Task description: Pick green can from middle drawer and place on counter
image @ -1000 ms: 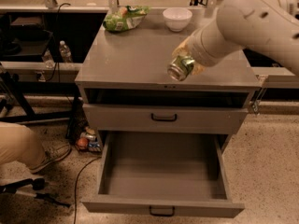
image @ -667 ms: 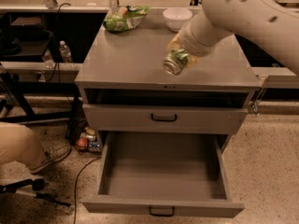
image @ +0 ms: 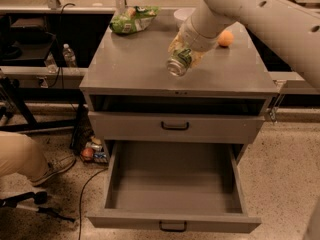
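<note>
My gripper (image: 184, 54) is shut on the green can (image: 177, 67) and holds it tilted, its silver end towards the camera, just above the middle of the counter (image: 125, 69). The can does not rest on the surface. My pale arm comes in from the upper right. The middle drawer (image: 172, 184) is pulled out at the bottom of the cabinet; its grey inside holds nothing, and its black handle (image: 172, 227) shows on the front. The drawer above it (image: 175, 126) is shut.
On the counter's back edge lie a green-and-white snack bag (image: 132, 19), a white bowl (image: 181, 15) partly behind my arm, and an orange (image: 225, 38). Water bottles (image: 69, 56) stand at left. A person's leg (image: 25, 156), cables and small items (image: 92, 151) are on the floor at left.
My arm has swung left and back over the counter, carrying the can with it. The orange, hidden behind the arm before, now shows at the back right.
</note>
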